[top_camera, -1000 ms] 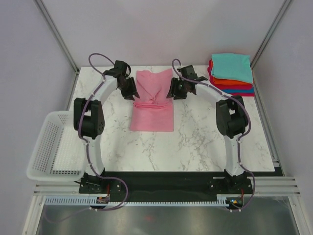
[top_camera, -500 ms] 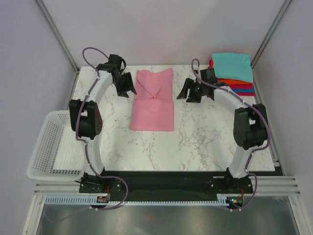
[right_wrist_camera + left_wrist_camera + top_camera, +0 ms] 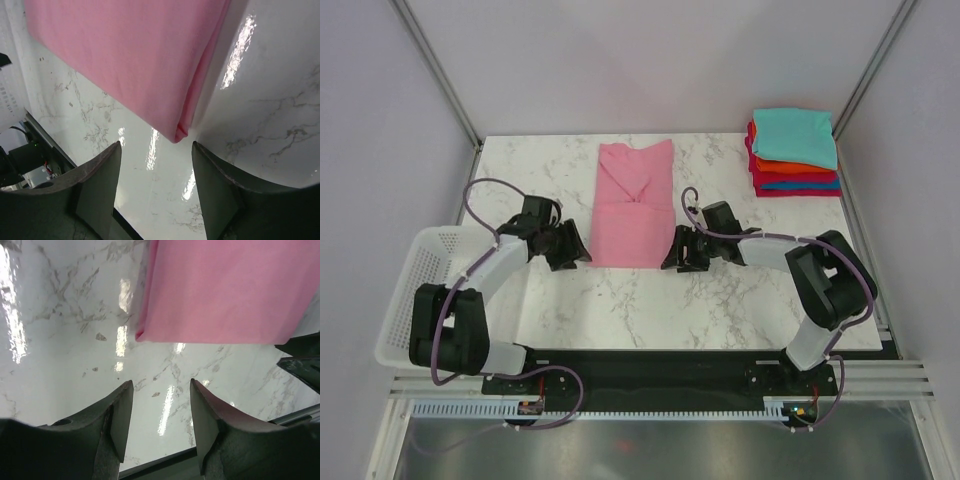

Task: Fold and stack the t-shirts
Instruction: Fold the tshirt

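A pink t-shirt (image 3: 633, 205) lies flat mid-table as a long narrow strip, its sleeves folded in at the far end. My left gripper (image 3: 578, 252) sits low beside the shirt's near left corner, open and empty. In the left wrist view that gripper (image 3: 161, 385) hovers over bare marble, with the pink hem (image 3: 225, 290) just ahead. My right gripper (image 3: 670, 260) is open and empty at the near right corner. In the right wrist view the pink corner (image 3: 180, 131) lies just ahead of the gripper (image 3: 156, 147). Teal, orange, blue and red folded t-shirts (image 3: 794, 150) are stacked at the back right.
A white mesh basket (image 3: 430, 295) hangs off the table's left edge, close to the left arm. The marble table (image 3: 720, 310) has a black rail along its near edge. Grey walls enclose the back and both sides.
Both arms have swung from the shirt's far end down to its near corners. Their jaws have opened wider. The folded-in sleeves stay put.
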`<action>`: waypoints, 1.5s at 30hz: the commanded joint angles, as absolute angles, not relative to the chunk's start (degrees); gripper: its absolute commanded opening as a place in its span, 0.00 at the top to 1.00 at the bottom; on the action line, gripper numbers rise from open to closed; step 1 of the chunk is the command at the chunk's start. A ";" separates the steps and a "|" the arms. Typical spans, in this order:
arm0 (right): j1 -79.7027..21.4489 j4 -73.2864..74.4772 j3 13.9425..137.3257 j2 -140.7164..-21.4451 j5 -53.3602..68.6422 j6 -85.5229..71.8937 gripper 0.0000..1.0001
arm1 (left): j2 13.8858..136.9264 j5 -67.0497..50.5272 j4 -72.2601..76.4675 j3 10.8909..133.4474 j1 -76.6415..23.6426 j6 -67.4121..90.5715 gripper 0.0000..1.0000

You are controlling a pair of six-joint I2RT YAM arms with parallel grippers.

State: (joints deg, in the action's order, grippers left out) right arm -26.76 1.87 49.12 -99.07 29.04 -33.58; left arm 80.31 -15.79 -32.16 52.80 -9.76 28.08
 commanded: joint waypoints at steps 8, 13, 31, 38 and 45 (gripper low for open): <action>-27.60 -5.54 48.34 -103.27 25.49 -34.54 0.43 | 79.89 -15.73 -13.28 40.17 -9.76 34.54 0.44; -27.68 -5.98 47.73 -104.06 25.31 -34.19 0.55 | 80.07 -15.20 -9.41 38.15 -9.76 36.12 0.45; -27.16 -7.65 46.85 -106.87 26.37 -33.40 0.62 | 87.18 -13.10 -1.85 36.47 -9.76 40.52 0.65; -26.28 -8.78 46.06 -106.44 27.07 -33.84 0.77 | 89.03 -13.80 -0.26 37.18 -10.37 41.48 0.98; -25.58 -8.79 40.89 -101.70 27.16 -35.68 1.00 | 79.56 -13.36 -2.97 34.20 -12.74 40.34 0.98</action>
